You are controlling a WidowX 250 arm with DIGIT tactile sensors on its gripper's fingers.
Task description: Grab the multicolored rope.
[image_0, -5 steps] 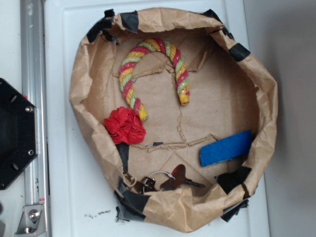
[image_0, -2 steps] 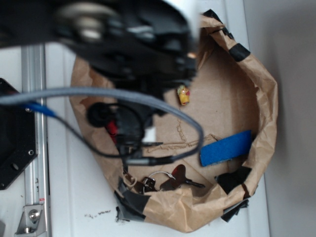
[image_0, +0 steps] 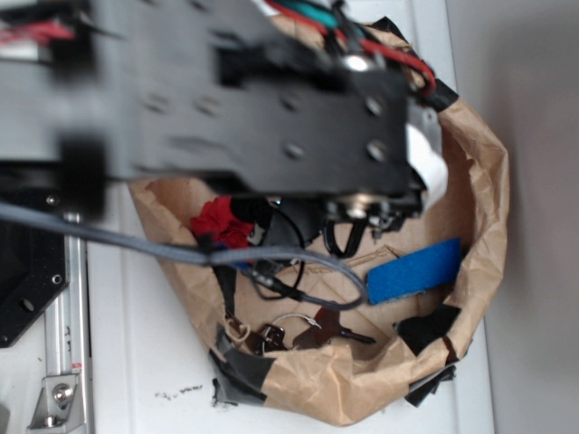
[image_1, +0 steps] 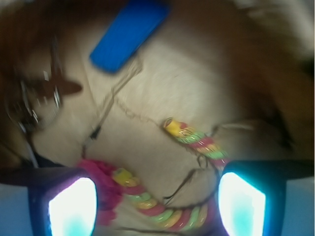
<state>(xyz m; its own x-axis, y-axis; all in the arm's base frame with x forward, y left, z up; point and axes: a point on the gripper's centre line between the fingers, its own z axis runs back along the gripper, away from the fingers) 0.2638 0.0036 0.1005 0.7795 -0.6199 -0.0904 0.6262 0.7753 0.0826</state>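
Note:
In the wrist view the multicolored rope [image_1: 167,216], twisted red, yellow and green, lies in a horseshoe on the brown paper floor. One end [image_1: 173,127] points up the frame and the other [image_1: 125,177] touches the red cloth ball [image_1: 101,182]. My gripper [image_1: 156,206] hangs above it, open, with its two glowing fingers [image_1: 71,206] wide apart on either side of the rope's curve. Nothing is held between them. In the exterior view the black arm [image_0: 271,117] hides the rope completely.
The crumpled paper bag's wall [image_0: 479,181] rings the work area. A blue strip [image_0: 414,271] lies at the right and keys on a ring [image_0: 317,330] near the front. The red cloth ball [image_0: 222,221] shows under the arm. A grey cable [image_0: 136,244] crosses the left side.
The arm swung in over the bag, then moved farther right and down the frame. It now covers the whole rope in the exterior view. The objects have not moved.

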